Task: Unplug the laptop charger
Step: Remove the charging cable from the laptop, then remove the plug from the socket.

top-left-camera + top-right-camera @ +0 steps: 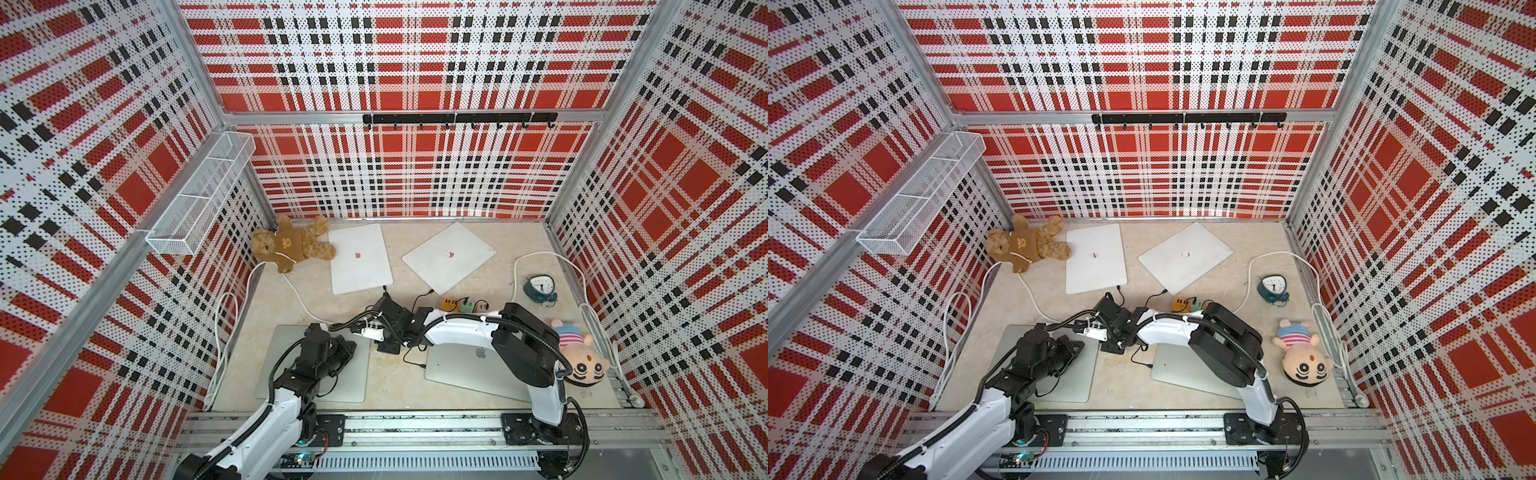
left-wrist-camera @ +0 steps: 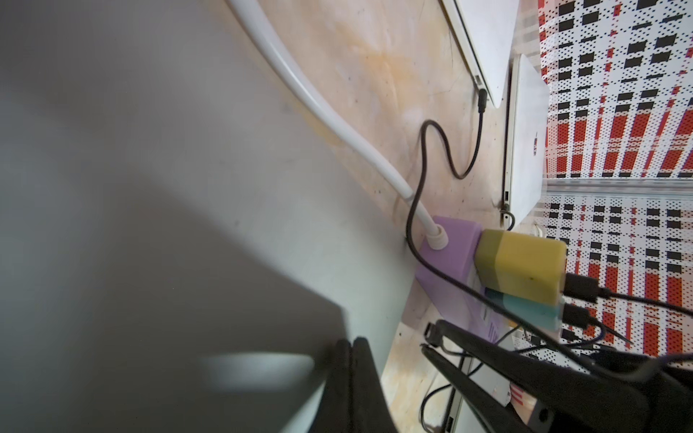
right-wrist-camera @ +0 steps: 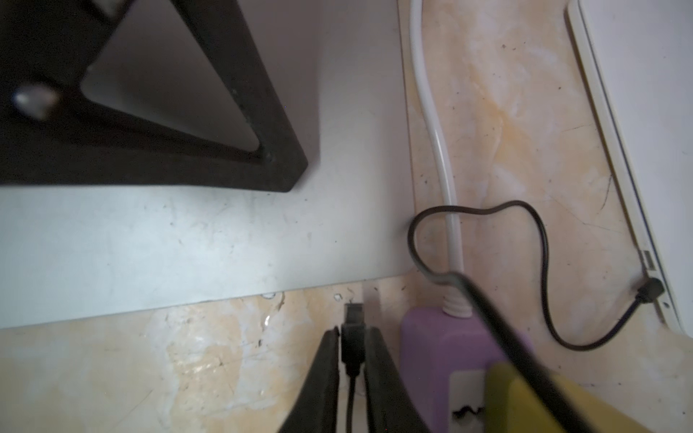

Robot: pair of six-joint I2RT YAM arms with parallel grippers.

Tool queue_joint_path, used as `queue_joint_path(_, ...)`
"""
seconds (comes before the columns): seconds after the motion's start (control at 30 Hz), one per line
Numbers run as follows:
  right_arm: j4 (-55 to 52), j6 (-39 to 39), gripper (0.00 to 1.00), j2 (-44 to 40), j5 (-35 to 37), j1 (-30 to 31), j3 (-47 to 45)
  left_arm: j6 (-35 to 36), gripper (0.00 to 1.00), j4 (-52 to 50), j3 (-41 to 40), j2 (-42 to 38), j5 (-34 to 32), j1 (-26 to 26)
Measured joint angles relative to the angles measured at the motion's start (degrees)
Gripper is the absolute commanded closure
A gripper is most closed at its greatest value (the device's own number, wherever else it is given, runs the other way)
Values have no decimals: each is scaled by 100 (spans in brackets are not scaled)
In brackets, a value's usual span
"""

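straddling charger plug (image 3: 353, 343), right gripper (image 3: 352, 332)

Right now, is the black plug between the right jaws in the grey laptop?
Out: black plug shows a bare tip, apart from the grey laptop.

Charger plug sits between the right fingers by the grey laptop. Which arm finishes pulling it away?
Right. The right gripper straddles the charger plug, which looks just clear of the grey laptop edge. The left gripper is shut, empty, over that laptop's lid, away from the plug.
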Motion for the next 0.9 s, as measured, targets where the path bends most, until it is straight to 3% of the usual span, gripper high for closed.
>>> queue_joint_path(0.67,595,579,66,-1812,306,177,-870,-184,100,-597,188,-413,-411,-570)
queue_joint_path(0.9,879,1141,65,-2293,798,42,-1143,-94,88,-1115,994,-372,-892,-1010)
